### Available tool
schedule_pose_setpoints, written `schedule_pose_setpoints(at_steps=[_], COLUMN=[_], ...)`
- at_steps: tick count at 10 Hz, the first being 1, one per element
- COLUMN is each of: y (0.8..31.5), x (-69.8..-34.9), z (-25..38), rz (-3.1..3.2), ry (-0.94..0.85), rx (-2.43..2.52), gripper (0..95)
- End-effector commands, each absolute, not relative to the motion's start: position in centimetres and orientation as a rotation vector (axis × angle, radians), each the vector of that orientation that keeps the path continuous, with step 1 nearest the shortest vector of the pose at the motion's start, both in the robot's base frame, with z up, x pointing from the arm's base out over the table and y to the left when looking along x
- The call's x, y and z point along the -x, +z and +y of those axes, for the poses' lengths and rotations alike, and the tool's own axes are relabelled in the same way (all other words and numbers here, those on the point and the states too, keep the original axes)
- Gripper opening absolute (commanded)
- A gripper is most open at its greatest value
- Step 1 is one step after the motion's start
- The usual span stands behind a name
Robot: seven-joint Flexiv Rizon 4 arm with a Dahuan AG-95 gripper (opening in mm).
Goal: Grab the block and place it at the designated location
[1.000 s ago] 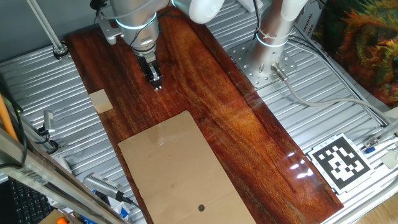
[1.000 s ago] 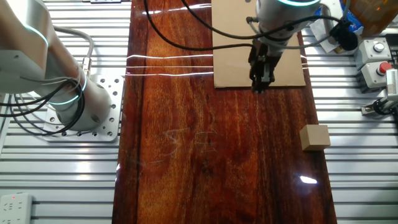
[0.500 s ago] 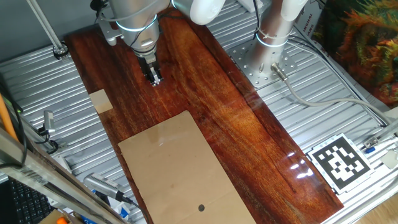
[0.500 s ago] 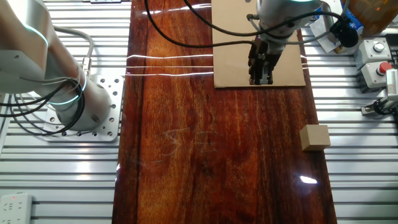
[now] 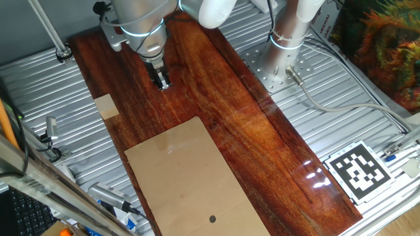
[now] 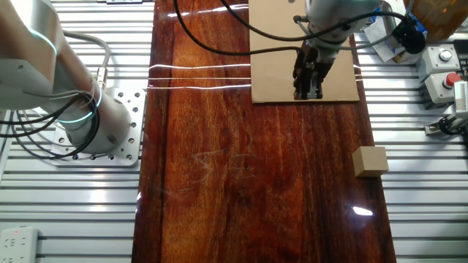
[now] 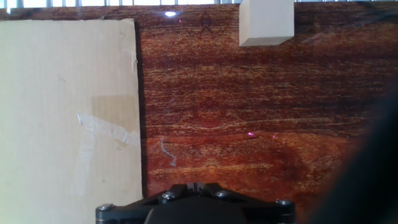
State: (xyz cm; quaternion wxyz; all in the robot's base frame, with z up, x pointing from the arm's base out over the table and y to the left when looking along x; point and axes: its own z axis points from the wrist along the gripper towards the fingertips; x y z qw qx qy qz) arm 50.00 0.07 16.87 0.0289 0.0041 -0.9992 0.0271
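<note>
The block [image 5: 105,106] is a small pale tan cube at the left edge of the dark wooden board; it also shows in the other fixed view [image 6: 370,161] and at the top of the hand view [image 7: 266,22]. The tan sheet [image 5: 190,177] lies near the front, with the black dot [image 5: 212,219] close to its near end. My gripper [image 5: 162,82] hangs above bare wood between the block and the sheet's far edge, jaws shut and empty. It also shows in the other fixed view [image 6: 307,92] and the hand view [image 7: 194,185]. The sheet fills the left of the hand view [image 7: 68,112].
A black-and-white square tag [image 5: 359,170] lies on the ribbed metal table at the right. The arm's base [image 5: 287,39] stands at the back right. A red button box [image 6: 442,66] and tools sit beside the board's edge.
The gripper has risen slightly and drifted a little, still shut. The block and the sheet have not moved.
</note>
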Motion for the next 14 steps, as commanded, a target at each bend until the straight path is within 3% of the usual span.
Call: schedule_pose_setpoints(at_steps=[1,5,14], y=[16.8,12.9,10.9], x=[-50.0,-52.1,-62.5], z=[0.0,-2.7,-9.9], rz=[-3.082,-3.105,-3.097], ry=[0.082,0.069,0.044], rx=[-0.026,-0.034,-0.109], gripper=[0.0,0.0,0.0])
